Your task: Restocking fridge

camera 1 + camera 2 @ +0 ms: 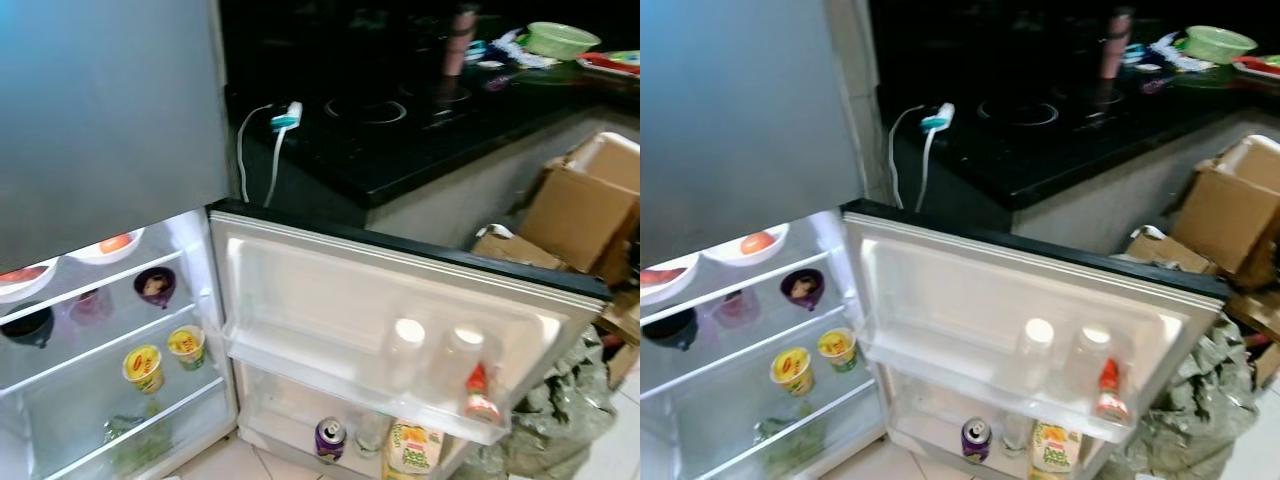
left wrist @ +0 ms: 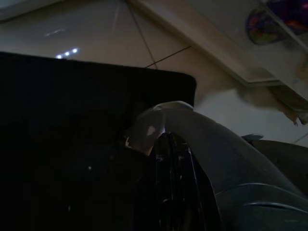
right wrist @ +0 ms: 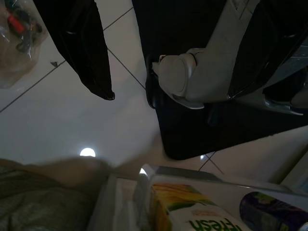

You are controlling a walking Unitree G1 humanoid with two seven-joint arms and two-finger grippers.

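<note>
Two yellow cups (image 1: pixel 143 367) sit in the open fridge (image 1: pixel 300 330); right jaws released, left's unclear.

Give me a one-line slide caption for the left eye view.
Open fridge: two yellow cups on a shelf; door racks hold two white-capped clear bottles, a purple can and a juice carton.

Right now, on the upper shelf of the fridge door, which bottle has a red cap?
The small bottle at the shelf's outer end, farthest from the hinge. The two clear bottles beside it have white caps.
</note>
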